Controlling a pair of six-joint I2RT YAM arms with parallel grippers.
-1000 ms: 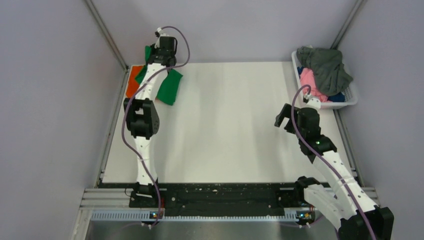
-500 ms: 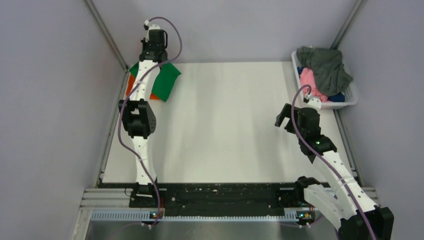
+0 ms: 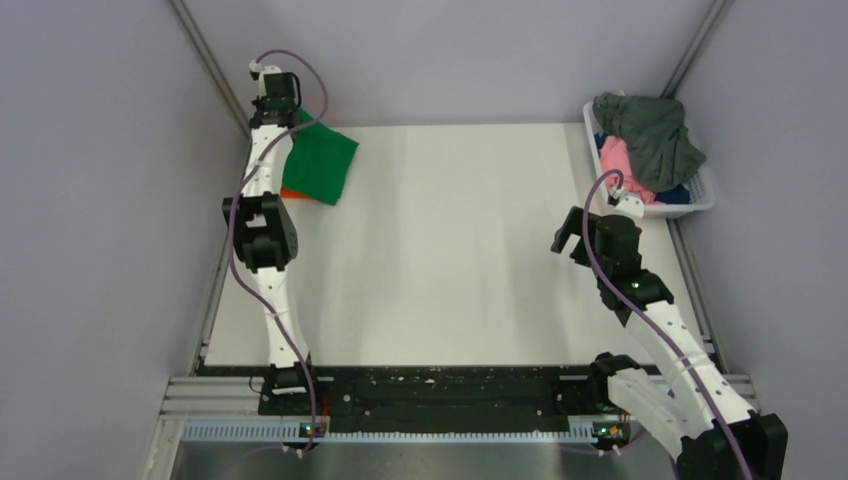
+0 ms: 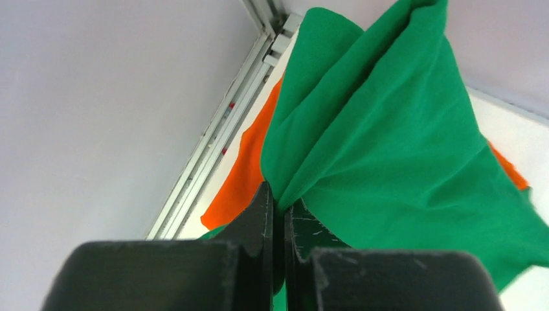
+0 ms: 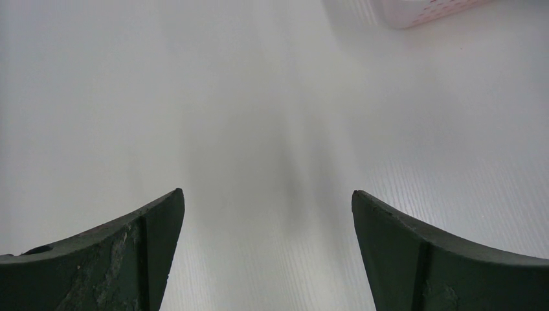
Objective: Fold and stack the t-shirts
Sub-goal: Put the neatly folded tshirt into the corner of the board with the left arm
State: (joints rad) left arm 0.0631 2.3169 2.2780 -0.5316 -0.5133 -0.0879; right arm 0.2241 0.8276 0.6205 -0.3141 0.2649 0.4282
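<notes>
Left gripper (image 4: 278,202), pinching the green t-shirt (image 3: 320,166), is swinging farther left, dragging it over the orange t-shirt (image 4: 241,178) at the far-left corner for stacking; right gripper (image 5: 267,192) is idling wide.

Lab robot cell: plain walls (image 3: 100,200), aluminium-railed white table (image 3: 450,280).

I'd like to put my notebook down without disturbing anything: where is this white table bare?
The whole middle of the white table is bare, from the bright green t-shirt across to the right arm. Crowded: the far left corner, where green cloth covers an orange t-shirt, and the far right, by the white plastic basket.
</notes>
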